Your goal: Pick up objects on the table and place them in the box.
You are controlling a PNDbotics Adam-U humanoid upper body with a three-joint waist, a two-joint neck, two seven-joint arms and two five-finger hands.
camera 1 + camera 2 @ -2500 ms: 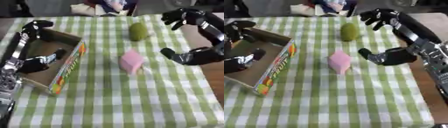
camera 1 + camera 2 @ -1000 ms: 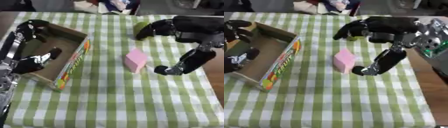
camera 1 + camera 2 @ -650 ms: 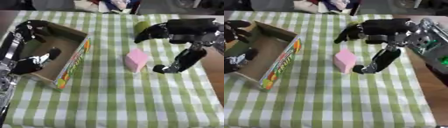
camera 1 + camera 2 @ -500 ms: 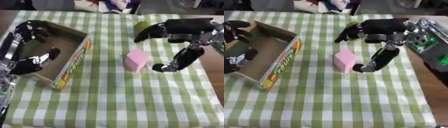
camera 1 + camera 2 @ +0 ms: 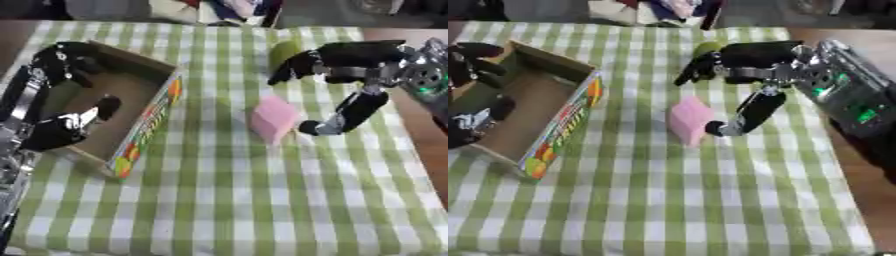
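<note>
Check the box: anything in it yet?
Empty, as far as shows. The box shows only bare brown floor; the pink block and green object remain on the tablecloth.

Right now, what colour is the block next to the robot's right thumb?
Pink. The block shows best in the left eye view, on the green-checked cloth.

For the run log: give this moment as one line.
right hand: open, spread around pink block | green object: behind fingers | left hand: on box | nothing boxed yet
</note>
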